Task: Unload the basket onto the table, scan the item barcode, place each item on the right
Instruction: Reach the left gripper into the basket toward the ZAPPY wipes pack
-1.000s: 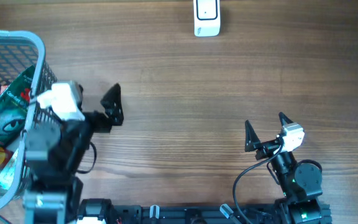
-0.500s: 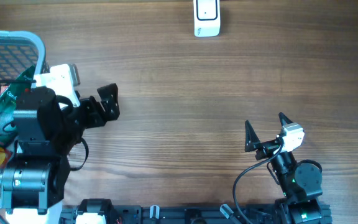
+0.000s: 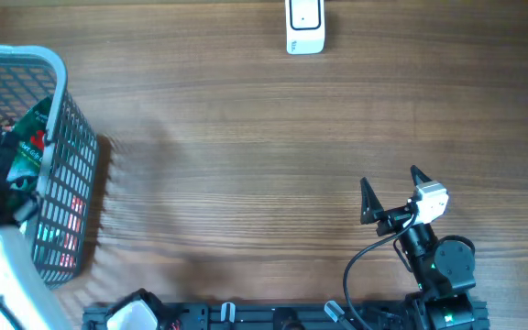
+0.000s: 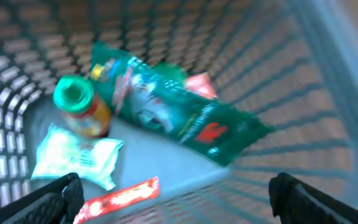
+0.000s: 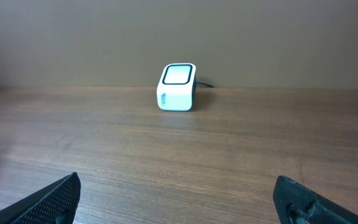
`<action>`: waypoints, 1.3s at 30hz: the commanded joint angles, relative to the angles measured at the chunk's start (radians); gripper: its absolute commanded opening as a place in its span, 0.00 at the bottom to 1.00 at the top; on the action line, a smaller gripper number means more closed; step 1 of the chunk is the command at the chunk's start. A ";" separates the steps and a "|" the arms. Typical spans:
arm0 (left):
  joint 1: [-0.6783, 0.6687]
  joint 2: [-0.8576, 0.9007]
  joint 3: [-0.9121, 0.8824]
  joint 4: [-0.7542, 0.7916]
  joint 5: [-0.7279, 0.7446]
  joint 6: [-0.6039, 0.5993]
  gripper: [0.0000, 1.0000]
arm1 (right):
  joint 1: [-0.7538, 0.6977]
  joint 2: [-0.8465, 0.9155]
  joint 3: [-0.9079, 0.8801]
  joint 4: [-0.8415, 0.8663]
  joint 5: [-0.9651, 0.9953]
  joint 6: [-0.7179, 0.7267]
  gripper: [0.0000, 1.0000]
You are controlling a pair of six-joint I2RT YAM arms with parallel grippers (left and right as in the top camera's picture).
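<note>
- Grey plastic mesh basket (image 3: pixel 73 174), left edge of wood-grain counter (image 3: pixel 246 137): contains crinkled glossy green pouch (image 4: pixel 179 115) and green-capped bottle (image 4: pixel 79 106).
- White boxy scanner (image 3: pixel 304 26): counter's far side.
- Left jaws, right jaws: wide apart, empty.

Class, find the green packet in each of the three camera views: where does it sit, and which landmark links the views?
Overhead: green packet at far left, inside the basket.
Left wrist: green packet mid-frame, lying on the basket floor.
Right wrist: not in it.
Shared landmark: the grey mesh basket, seen in the overhead and left wrist views.
</note>
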State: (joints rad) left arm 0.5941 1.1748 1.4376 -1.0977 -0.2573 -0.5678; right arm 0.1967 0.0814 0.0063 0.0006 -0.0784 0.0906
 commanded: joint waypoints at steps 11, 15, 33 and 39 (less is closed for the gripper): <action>0.188 0.462 0.002 -0.191 -0.006 0.011 1.00 | 0.003 0.000 -0.001 0.003 -0.007 0.016 1.00; 0.187 0.479 -0.044 -0.147 -0.025 0.066 1.00 | 0.003 0.000 -0.001 0.003 -0.007 0.016 1.00; 0.187 0.526 -0.309 0.113 -0.061 0.090 0.93 | 0.003 0.000 -0.001 0.003 -0.007 0.017 1.00; 0.187 0.608 -0.314 0.134 -0.027 0.090 0.84 | 0.003 0.000 -0.001 0.003 -0.007 0.016 1.00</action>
State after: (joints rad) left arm 0.7776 1.7054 1.1568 -0.9646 -0.3565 -0.4885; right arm 0.1967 0.0811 0.0063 0.0006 -0.0784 0.0902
